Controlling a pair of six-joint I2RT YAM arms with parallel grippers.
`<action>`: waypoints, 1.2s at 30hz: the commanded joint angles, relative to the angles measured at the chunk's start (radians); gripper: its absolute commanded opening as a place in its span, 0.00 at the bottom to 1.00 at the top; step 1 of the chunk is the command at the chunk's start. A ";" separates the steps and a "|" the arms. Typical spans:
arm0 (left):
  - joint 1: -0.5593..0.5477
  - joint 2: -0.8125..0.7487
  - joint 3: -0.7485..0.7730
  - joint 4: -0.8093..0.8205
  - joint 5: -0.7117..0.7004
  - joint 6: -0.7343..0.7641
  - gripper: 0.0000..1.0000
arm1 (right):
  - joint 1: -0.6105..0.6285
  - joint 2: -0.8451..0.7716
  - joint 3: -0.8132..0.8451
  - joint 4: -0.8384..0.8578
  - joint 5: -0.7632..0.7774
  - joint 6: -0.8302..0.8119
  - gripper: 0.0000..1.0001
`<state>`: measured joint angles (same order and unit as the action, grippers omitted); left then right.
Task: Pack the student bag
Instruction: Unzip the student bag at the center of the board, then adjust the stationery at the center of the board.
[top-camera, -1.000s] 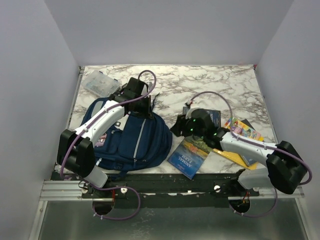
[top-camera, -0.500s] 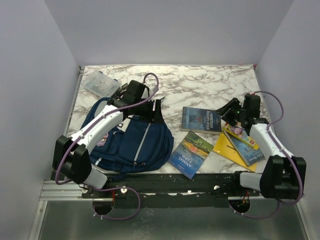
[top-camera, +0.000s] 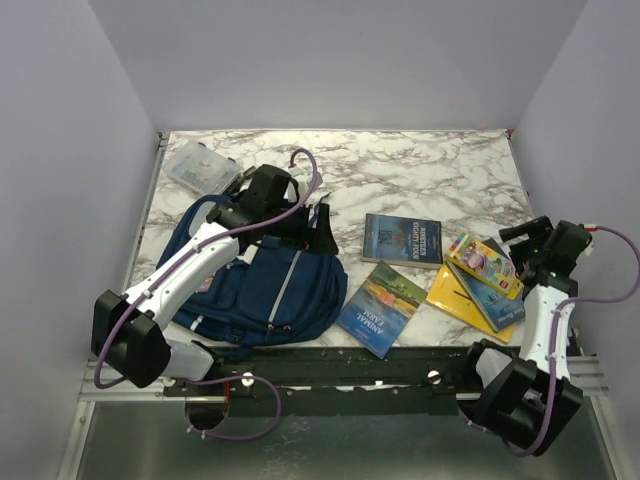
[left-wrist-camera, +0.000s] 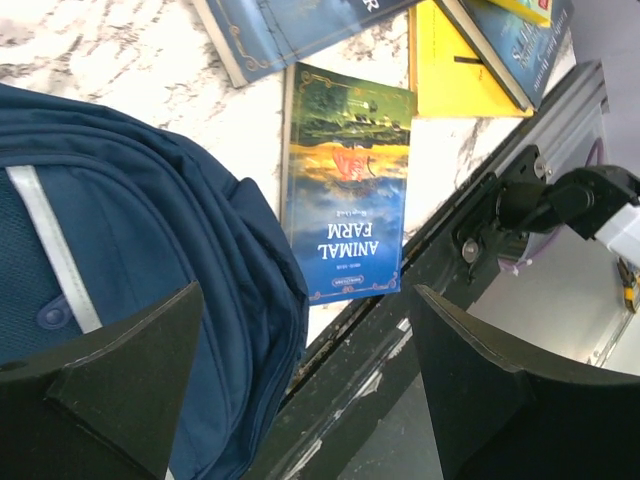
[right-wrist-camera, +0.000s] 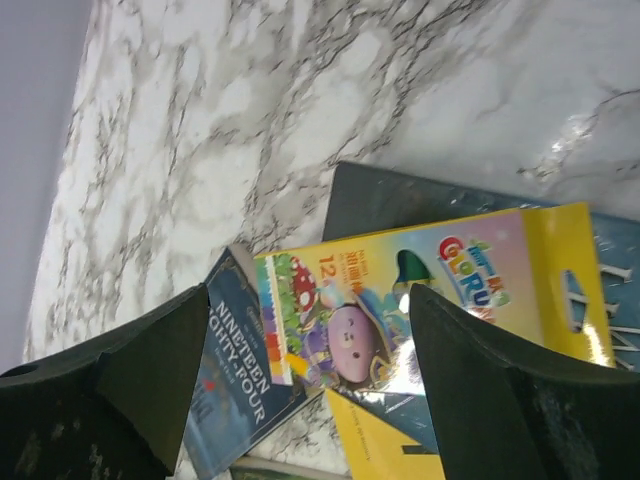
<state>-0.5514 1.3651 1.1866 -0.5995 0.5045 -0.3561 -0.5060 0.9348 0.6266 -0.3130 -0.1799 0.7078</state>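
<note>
While books (top-camera: 386, 309) wait loose on the bench (top-camera: 400, 170) at the student bag's (top-camera: 270, 290) three o'clock, left claw (left-wrist-camera: 305, 345) and right claw (right-wrist-camera: 305, 370) gape empty.

The left arm (top-camera: 195, 260) covers the student bag's (top-camera: 300, 290) 12 o'clock end. The clear box's (top-camera: 200, 166) contents are too small to tell.

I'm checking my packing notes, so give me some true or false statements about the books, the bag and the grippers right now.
The Animal Farm book lies on the table beside the student bag. True.
The left gripper is shut on a book. False: it is open and empty, above the bag's edge.
The crayon box rests on books at the right. True.
The clear plastic box is inside the bag. False: it sits on the table behind the bag.
</note>
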 joint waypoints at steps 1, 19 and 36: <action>-0.036 -0.041 -0.008 0.017 0.028 0.015 0.86 | -0.069 0.009 -0.032 0.004 0.086 -0.059 0.85; -0.044 -0.028 -0.008 0.020 0.080 0.009 0.89 | -0.133 0.362 -0.001 0.094 -0.071 -0.229 0.81; -0.043 -0.002 -0.009 0.022 0.071 0.018 0.92 | 0.178 0.181 -0.110 0.096 -0.130 -0.032 0.64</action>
<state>-0.5915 1.3491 1.1831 -0.5934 0.5579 -0.3546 -0.4397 1.1191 0.5327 -0.2115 -0.2920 0.5896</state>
